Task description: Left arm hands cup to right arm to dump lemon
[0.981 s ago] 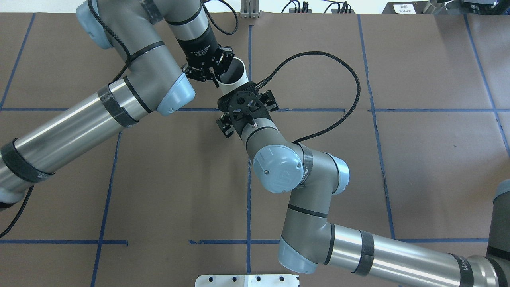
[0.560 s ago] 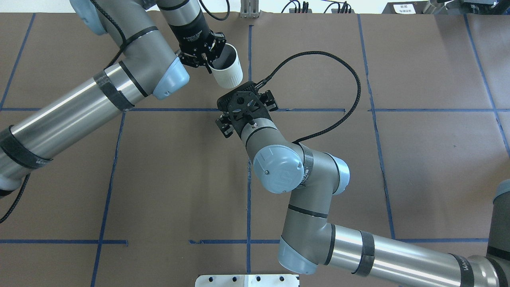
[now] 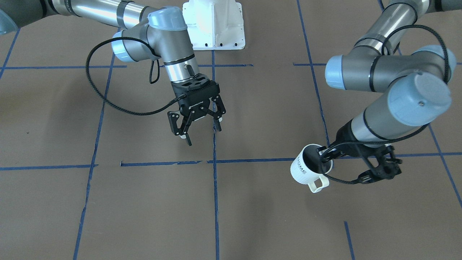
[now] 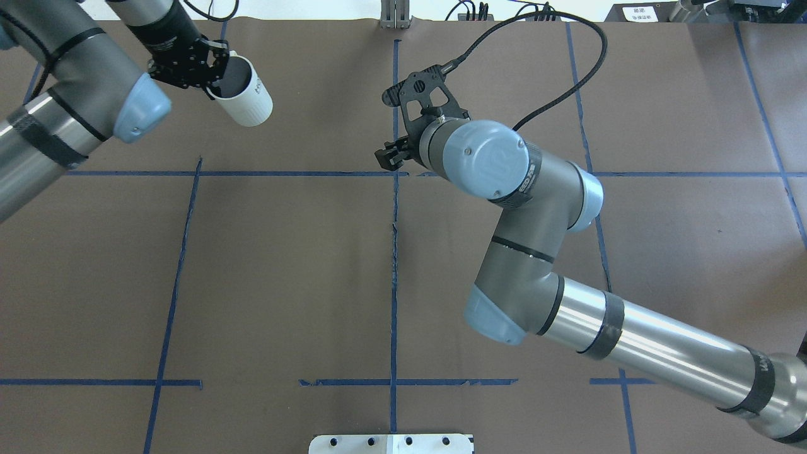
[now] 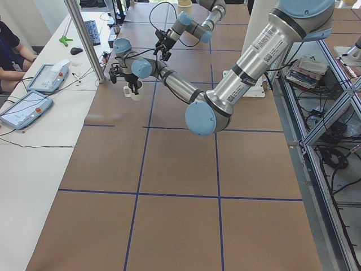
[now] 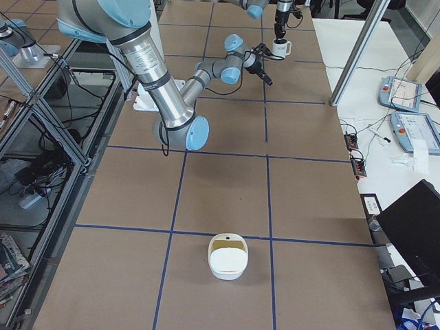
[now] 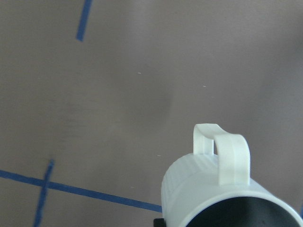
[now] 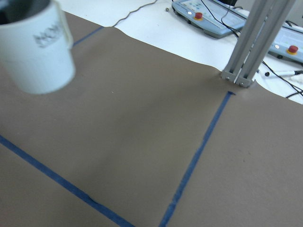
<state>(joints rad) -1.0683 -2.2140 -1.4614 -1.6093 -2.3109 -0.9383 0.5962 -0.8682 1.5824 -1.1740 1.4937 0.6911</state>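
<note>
The left gripper [image 3: 322, 161] is at the lower right of the front view. It is clamped on the rim of the cup [image 3: 306, 169], with one finger inside and one outside. The cup is white with ribs and has black letters on its side. It is tipped, so its dark mouth faces up and to the right. Its handle [image 3: 317, 185] points to the lower right. The cup hangs above the table [image 3: 108, 209] and does not touch it. In the overhead view the cup [image 4: 246, 98] is in the upper left of the frame. In the left wrist view the cup [image 7: 199, 189] is at the lower right, with its handle sticking up.

The right gripper [image 3: 202, 133] is near the middle of the front view, a little to the left. Its fingers are spread apart and hold nothing. It points down at the table, just above the spot in the frame where two blue lines [image 3: 216, 202] cross. It is well apart from the cup. In the right wrist view the cup [image 8: 40, 47] is in the upper left corner.

A black cable [image 3: 140, 114] loops beside the right arm and ends at its wrist. In the right side view a white dish [image 6: 227, 257] lies on the table at the bottom middle of the frame.
</note>
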